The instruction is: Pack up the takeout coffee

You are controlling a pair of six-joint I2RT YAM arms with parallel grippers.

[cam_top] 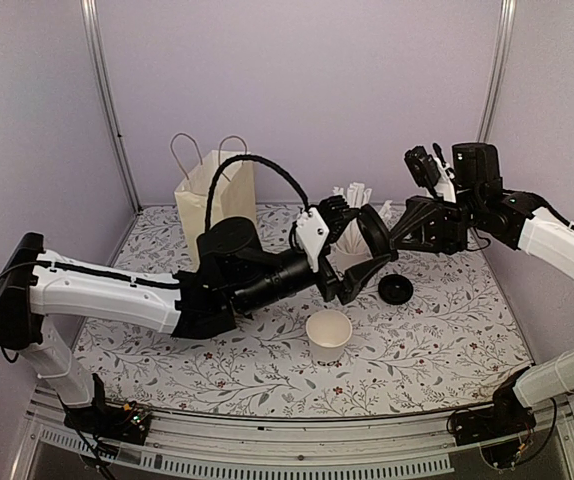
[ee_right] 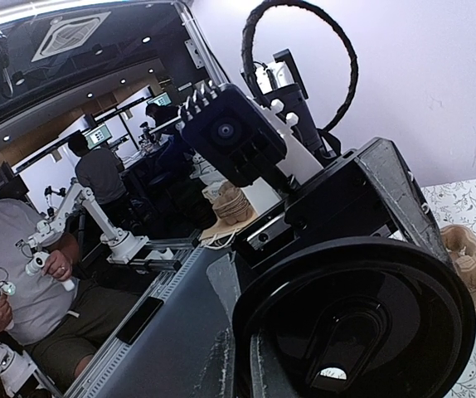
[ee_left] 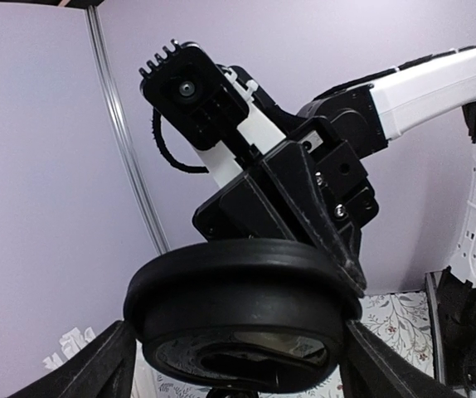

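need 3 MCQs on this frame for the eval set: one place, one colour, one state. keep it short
1. Where is the open white paper cup?
A) on a shelf
B) on the table
C) on the floor

2. What colour is the lid held up between the arms?
A) white
B) brown
C) black

3. The right gripper is:
A) wide open
B) shut on the lid's rim
C) out of view

Answers:
1 B, it stands upright on the flowered tabletop.
2 C, both wrist views show it black.
3 B, the left wrist view shows it pinching the rim.
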